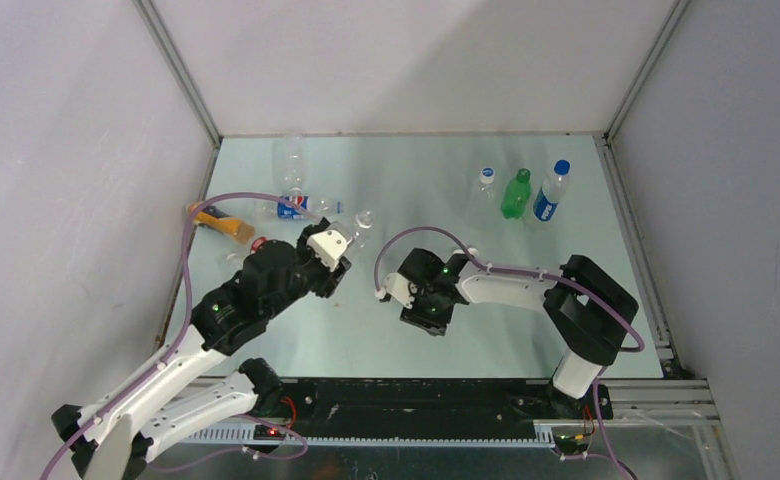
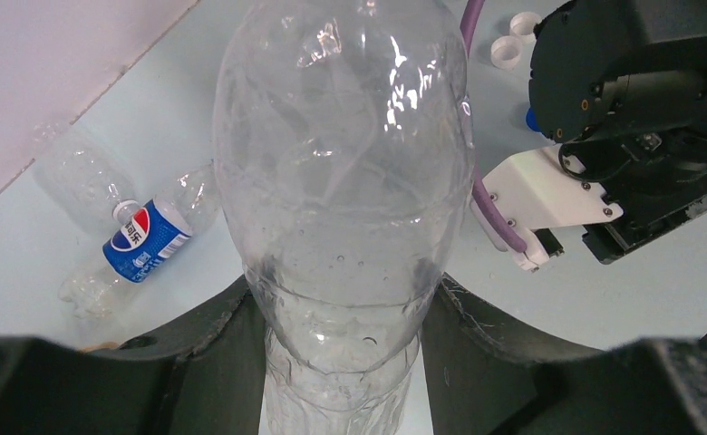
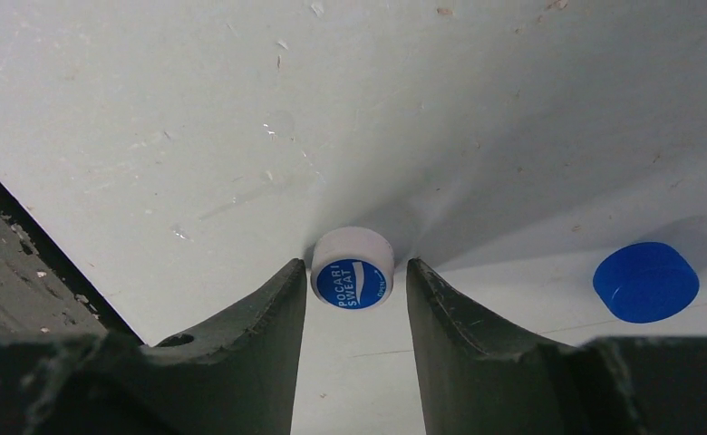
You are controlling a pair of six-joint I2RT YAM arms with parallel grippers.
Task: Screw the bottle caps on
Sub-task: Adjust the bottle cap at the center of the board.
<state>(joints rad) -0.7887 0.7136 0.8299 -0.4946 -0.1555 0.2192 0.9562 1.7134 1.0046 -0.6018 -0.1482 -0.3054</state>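
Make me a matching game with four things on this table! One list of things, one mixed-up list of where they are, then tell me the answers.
Things:
1. clear bottle
2. white cap
3. blue cap
4. green bottle

Places:
A. standing at the far side of the table
B. lying loose on the table, nothing holding it
C. gripped by the left end effector
D. in the gap of the right end effector

Pairs: 1-C, 2-D, 3-B, 4-A
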